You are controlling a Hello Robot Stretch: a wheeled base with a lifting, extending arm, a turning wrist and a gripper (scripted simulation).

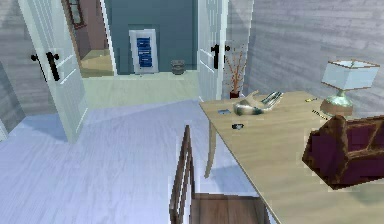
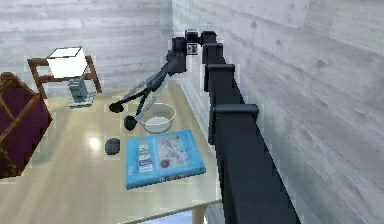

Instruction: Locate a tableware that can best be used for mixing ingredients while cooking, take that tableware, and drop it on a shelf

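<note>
A clear glass bowl (image 2: 158, 121) stands on the light wooden table (image 2: 70, 175). The dark arm (image 2: 235, 130) rises along the arm side view's right. From it my gripper (image 2: 124, 110) reaches down and left, its thin fingers (image 2: 140, 92) ending just left of the bowl. I cannot tell whether the gripper holds anything or touches the bowl.
On the table lie a blue book (image 2: 165, 157) and a small dark object (image 2: 112, 147), with a white-shaded lamp (image 2: 70, 70) beyond. A maroon shelf stands on the table, and a wooden chair (image 1: 185, 175) beside it. Past open white doors (image 1: 55, 60) stands a white-and-blue framed picture (image 1: 143, 50).
</note>
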